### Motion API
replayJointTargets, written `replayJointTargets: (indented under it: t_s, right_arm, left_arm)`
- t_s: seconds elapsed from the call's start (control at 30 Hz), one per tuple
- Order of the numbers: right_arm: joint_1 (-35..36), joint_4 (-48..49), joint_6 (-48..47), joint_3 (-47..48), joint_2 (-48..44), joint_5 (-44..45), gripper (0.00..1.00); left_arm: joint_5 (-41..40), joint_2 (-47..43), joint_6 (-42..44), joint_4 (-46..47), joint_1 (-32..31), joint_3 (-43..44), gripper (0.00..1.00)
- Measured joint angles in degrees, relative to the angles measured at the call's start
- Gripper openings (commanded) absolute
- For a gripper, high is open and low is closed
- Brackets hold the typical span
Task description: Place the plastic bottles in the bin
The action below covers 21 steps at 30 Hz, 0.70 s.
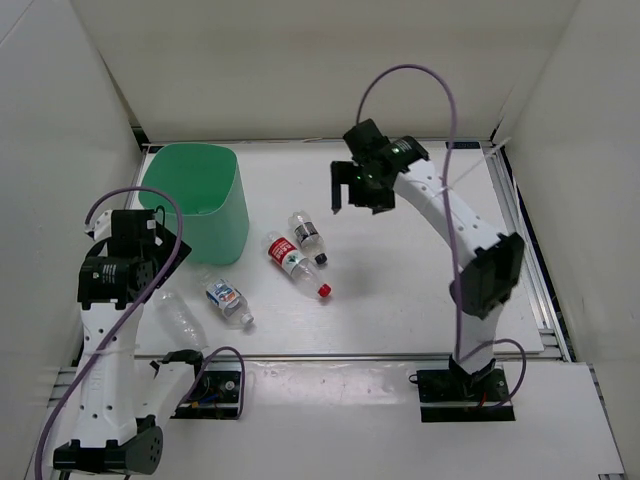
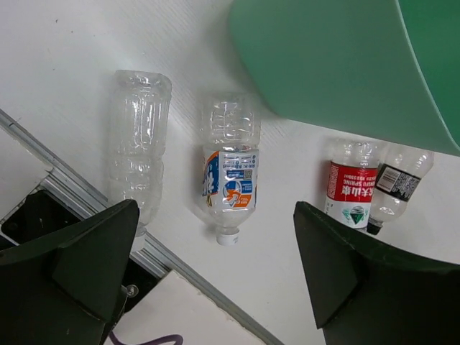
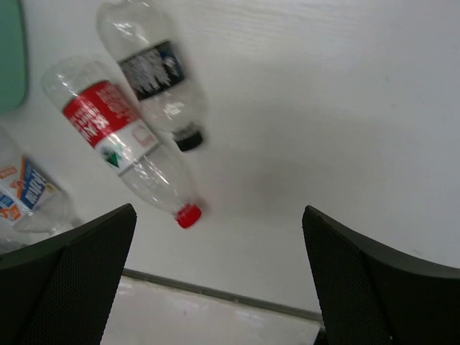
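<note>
Four clear bottles lie on the white table. The red-labelled bottle (image 1: 295, 263) with red cap and the black-labelled bottle (image 1: 306, 235) with dark cap lie side by side mid-table. The blue-white-labelled bottle (image 1: 227, 300) and the unlabelled bottle (image 1: 180, 317) lie near the front left. The mint-green bin (image 1: 195, 200) stands upright at the back left. My left gripper (image 1: 148, 240) hangs open and empty above the front-left bottles, in front of the bin. My right gripper (image 1: 358, 195) hangs open and empty, high and to the right of the middle pair.
The left wrist view shows the unlabelled bottle (image 2: 138, 151), blue-white bottle (image 2: 231, 180), red-labelled bottle (image 2: 352, 190), dark-capped bottle (image 2: 399, 183) and bin wall (image 2: 338, 65). A metal rail (image 1: 350, 355) edges the table's front. White walls enclose the table.
</note>
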Motion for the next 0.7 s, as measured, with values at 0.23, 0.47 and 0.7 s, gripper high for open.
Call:
replayJointTargets:
  t_s: [0.23,0.47,0.7]
  right_arm:
    - [0.55,2.91,-4.70,4.66,12.74,-8.35,1.00]
    - [0.81,6.12,-6.29,5.38,17.77,-12.44,1.00]
    - [1.20,7.82,-7.43,8.83,25.22,-15.50,1.00]
  left_arm:
    - [-2.27,0.11,0.44,0.02,-3.39,0.37,1.00]
    - [-2.29,1.22,1.20,0.17,-5.01,0.57,1.00]
    - [-2.60,1.16,1.95,0.17,-7.06,0.57,1.00]
